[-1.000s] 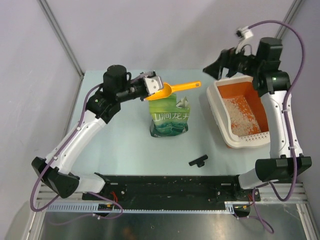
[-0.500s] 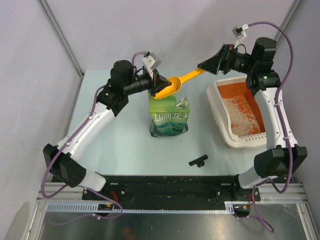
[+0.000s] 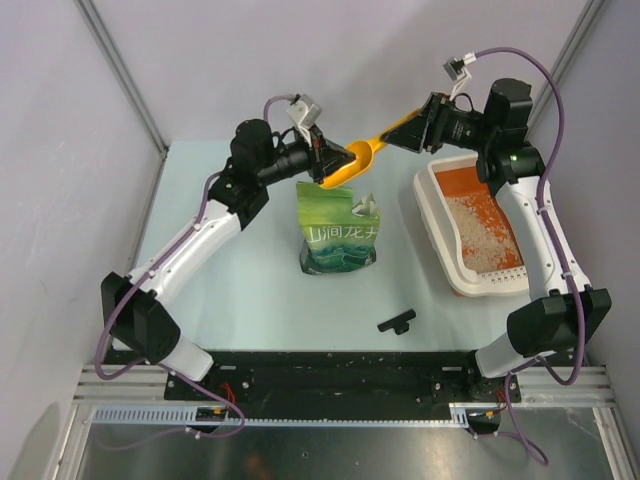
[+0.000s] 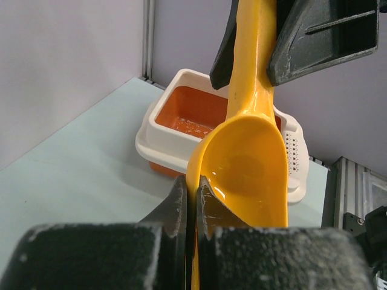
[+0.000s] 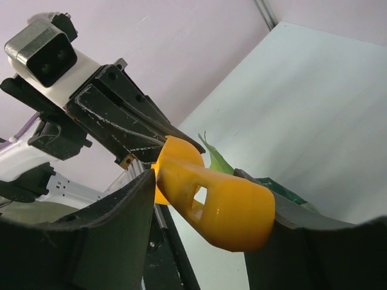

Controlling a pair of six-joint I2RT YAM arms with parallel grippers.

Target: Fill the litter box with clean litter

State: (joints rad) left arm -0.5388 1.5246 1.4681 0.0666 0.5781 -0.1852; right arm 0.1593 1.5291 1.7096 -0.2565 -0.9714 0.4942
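An orange scoop (image 3: 362, 156) hangs above the green bag (image 3: 338, 232), held at one end. My left gripper (image 3: 326, 160) is shut on the rim of its bowl (image 4: 249, 172), which shows no granules. My right gripper (image 3: 408, 130) has come in from the right, and both of its fingers (image 5: 121, 229) are closing around the handle (image 5: 227, 208). The white litter box (image 3: 432, 215) with an orange inside stands at the right. A patch of pale clean litter (image 3: 482, 240) covers its near half. In the left wrist view the litter box (image 4: 162, 145) lies behind the scoop.
The green bag stands upright at the table's centre with its top torn open. A small black clip (image 3: 396, 321) lies near the front edge. Grey walls close in the back and both sides. The right arm rises beside the litter box's right rim.
The left arm carried the scoop to the right. The right gripper swung left from above the litter box to the handle, and its jaws closed in around it.
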